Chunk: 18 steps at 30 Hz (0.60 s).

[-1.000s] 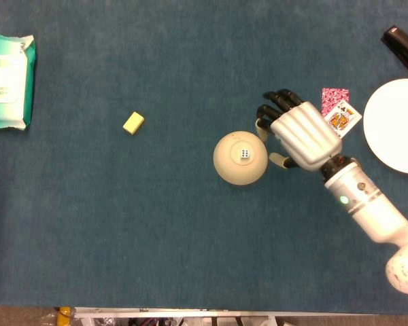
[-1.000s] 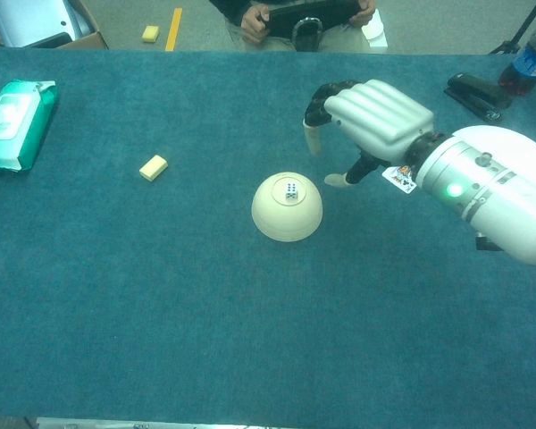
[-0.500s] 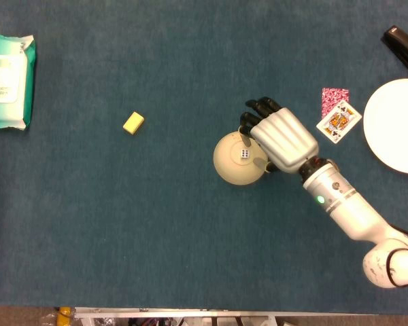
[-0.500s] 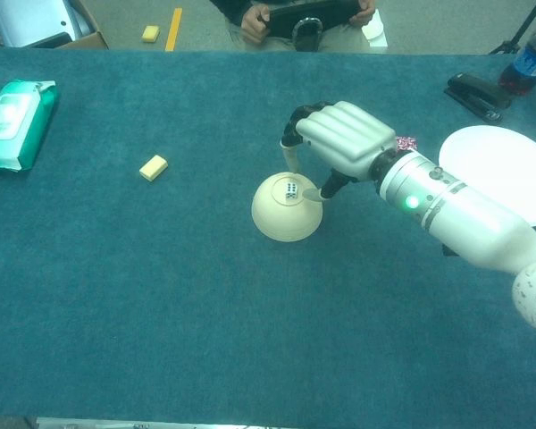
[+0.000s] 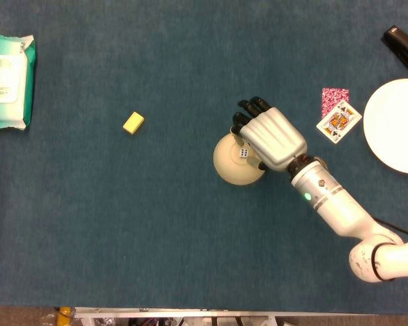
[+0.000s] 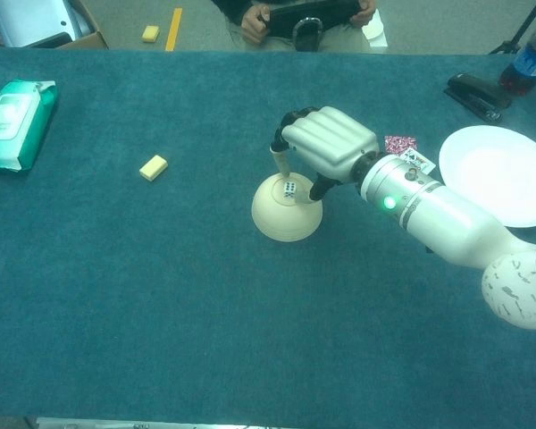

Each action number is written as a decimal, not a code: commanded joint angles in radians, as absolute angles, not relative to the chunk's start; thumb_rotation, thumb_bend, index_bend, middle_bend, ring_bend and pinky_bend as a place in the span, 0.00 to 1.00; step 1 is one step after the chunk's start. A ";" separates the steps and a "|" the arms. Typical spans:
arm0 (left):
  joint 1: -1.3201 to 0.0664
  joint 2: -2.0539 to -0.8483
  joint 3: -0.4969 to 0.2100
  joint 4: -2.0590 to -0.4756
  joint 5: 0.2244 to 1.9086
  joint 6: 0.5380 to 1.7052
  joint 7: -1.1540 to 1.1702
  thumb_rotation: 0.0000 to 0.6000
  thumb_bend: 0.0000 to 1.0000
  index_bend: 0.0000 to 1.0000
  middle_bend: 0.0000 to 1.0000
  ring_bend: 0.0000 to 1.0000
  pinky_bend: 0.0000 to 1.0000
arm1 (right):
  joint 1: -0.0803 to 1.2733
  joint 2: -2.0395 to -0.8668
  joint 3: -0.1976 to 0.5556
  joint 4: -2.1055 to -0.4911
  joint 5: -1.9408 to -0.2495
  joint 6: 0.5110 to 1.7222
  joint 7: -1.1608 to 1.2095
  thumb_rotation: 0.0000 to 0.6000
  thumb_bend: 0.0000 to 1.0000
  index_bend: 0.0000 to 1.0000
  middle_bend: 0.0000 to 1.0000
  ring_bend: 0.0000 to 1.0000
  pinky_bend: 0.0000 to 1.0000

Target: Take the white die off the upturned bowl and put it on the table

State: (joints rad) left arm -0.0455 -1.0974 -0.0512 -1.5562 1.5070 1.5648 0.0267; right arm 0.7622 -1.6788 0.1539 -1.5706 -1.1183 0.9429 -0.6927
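Your right hand [image 5: 272,138] [image 6: 329,143] sits over the right side of the upturned bowl [image 5: 232,165] [image 6: 284,217], near the middle of the blue surface [image 5: 156,224] [image 6: 161,295]. The die [image 5: 243,153] [image 6: 289,189] is on top of the bowl, showing just past the hand's left edge in the head view. In the chest view your fingers [image 6: 283,161] curl down on either side of the die, one behind it and the thumb to its right; they are apart, and I cannot tell whether any of them touches the die yet. Your left hand is in neither view.

Around you: a yellow block [image 5: 133,123] [image 6: 153,167] lies well to the left of the bowl, and a wipes pack [image 5: 8,81] [image 6: 15,123] lies at the far left. To the right are playing cards [image 5: 338,115] [image 6: 408,152], a white plate [image 5: 396,125] [image 6: 500,174] and a stapler [image 5: 402,47] [image 6: 473,94].
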 commanded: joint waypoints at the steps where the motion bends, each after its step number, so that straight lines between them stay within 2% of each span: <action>1: -0.044 -1.098 -0.052 -1.554 1.506 1.567 0.025 1.00 0.47 0.30 0.30 0.22 0.13 | 0.771 -1.682 0.151 -1.568 -1.104 0.937 -0.701 1.00 0.18 0.53 0.35 0.14 0.16; 11: -0.040 -1.100 -0.052 -1.547 1.506 1.570 0.019 1.00 0.47 0.30 0.30 0.22 0.13 | 0.798 -1.689 0.144 -1.576 -1.053 0.939 -0.726 1.00 0.29 0.53 0.34 0.13 0.15; 18: -0.040 -1.102 -0.053 -1.544 1.509 1.572 0.017 1.00 0.47 0.30 0.30 0.22 0.13 | 0.807 -1.684 0.140 -1.583 -1.020 0.948 -0.732 1.00 0.32 0.53 0.34 0.13 0.15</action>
State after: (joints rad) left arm -0.0401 -1.1017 -0.0531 -1.5436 1.5087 1.5719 0.0173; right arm 0.8056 -1.6850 0.1400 -1.5815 -1.0206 0.9454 -0.7351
